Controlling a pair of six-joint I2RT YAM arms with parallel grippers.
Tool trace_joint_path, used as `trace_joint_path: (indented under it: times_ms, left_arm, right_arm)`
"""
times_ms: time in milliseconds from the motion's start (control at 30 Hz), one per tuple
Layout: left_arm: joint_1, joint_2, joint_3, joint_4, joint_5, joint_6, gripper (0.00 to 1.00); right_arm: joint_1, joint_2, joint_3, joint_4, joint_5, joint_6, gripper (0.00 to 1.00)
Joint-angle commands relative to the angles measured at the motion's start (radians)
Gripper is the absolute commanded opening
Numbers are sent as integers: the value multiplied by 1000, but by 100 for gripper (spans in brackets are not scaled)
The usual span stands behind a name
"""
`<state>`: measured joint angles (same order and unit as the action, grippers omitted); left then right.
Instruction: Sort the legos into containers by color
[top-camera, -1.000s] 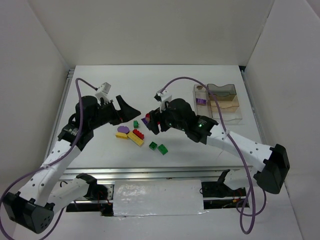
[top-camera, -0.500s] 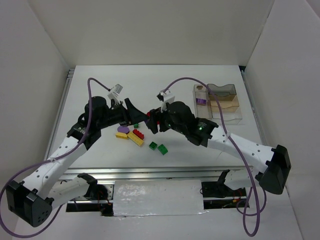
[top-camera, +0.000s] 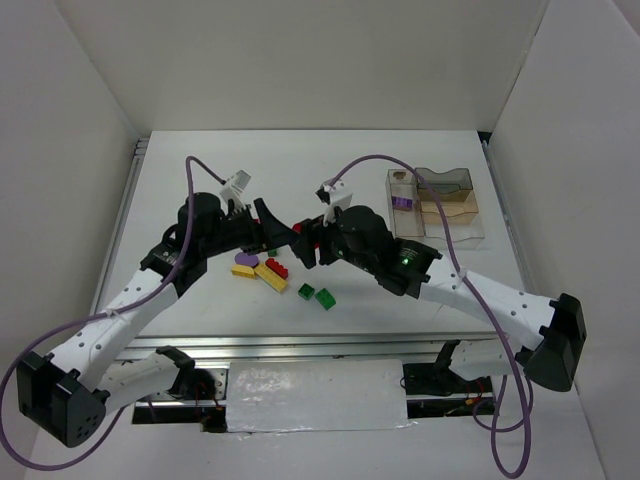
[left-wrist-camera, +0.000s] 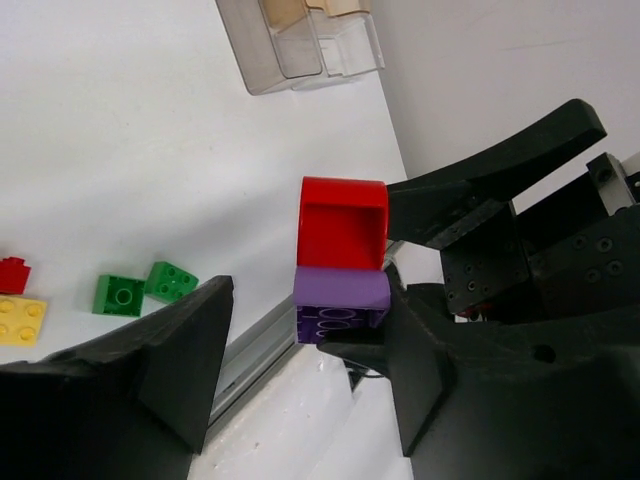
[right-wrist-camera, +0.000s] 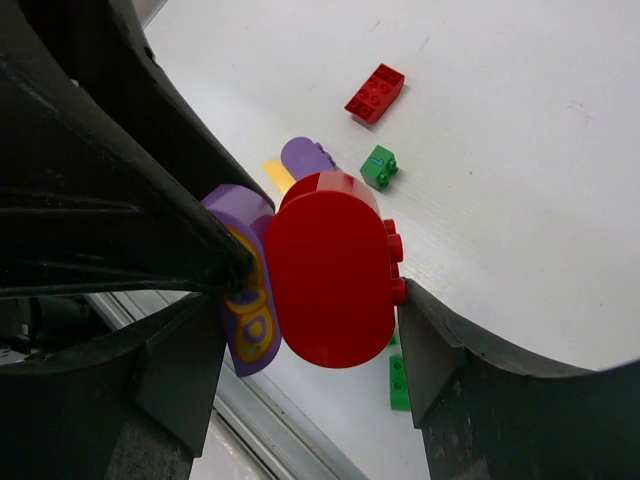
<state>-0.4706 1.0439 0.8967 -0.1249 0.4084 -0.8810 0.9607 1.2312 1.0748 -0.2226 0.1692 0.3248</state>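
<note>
The clear containers (top-camera: 462, 226) sit far right on the table (top-camera: 330, 160), with one purple lego (top-camera: 402, 201) in a left-hand compartment. Above the table, the right gripper (right-wrist-camera: 305, 312) clamps a red-and-purple stack (right-wrist-camera: 330, 270). The left gripper (left-wrist-camera: 272, 322) gapes around it. Loose legos (top-camera: 272, 273) lie below.

readable text: none; labels: none; brands, numbers: none
</note>
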Motion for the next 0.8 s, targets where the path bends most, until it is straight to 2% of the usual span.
trace_joint_path:
  times_ms: [0, 100, 167, 200, 267, 300, 333, 367, 400, 433, 467, 500, 567, 600, 700, 767]
  left_arm:
    - [-10, -38, 36, 24, 4, 40, 54]
    - [-10, -31, 25, 71, 50, 28, 34]
    - [-11, -27, 13, 99, 82, 19, 31]
    - [-13, -27, 10, 109, 90, 17, 23]
    - [-11, -24, 7, 116, 99, 16, 15]
    - [-11, -21, 7, 116, 101, 20, 3]
    - [-13, -21, 11, 117, 98, 30, 0]
    - [-11, -24, 14, 114, 87, 39, 0]
    - [-11, -27, 18, 104, 80, 51, 0]
    - [-11, -39, 28, 84, 75, 86, 0]
    - [-11, -44, 34, 74, 73, 105, 0]
    - [-13, -48, 39, 74, 101, 128, 0]
    - [-11, -64, 42, 94, 185, 184, 0]
    - [-13, -76, 41, 103, 211, 201, 0]
    - [-11, -90, 12, 177, 320, 227, 0]
    - [-11, -93, 1, 238, 369, 223, 0]
  right_arm:
    - [3, -44, 1, 86, 26, 16, 31]
    - [3, -47, -4, 104, 10, 26, 31]
    - [4, -42, 2, 106, -2, 30, 31]
    - [4, -41, 7, 104, -8, 31, 31]
    - [4, -41, 10, 108, -16, 33, 31]
    - [6, -44, 7, 112, -28, 34, 40]
    - [4, -50, -4, 118, -39, 39, 59]
    - [1, -70, -13, 129, -36, 43, 90]
    - [-10, -87, -42, 134, -60, 45, 100]
    - [-31, -104, -61, 150, -116, 33, 100]
    - [-119, -140, -81, 161, -188, 36, 100]
    - [-175, -160, -126, 175, -394, 48, 100]
    - [-338, -208, -174, 256, -642, 79, 100]
    - [-374, -223, -205, 279, -838, 83, 100]
    - [-412, -286, -237, 369, -1044, 79, 100]
    - [-413, -294, -240, 387, -1062, 109, 100]
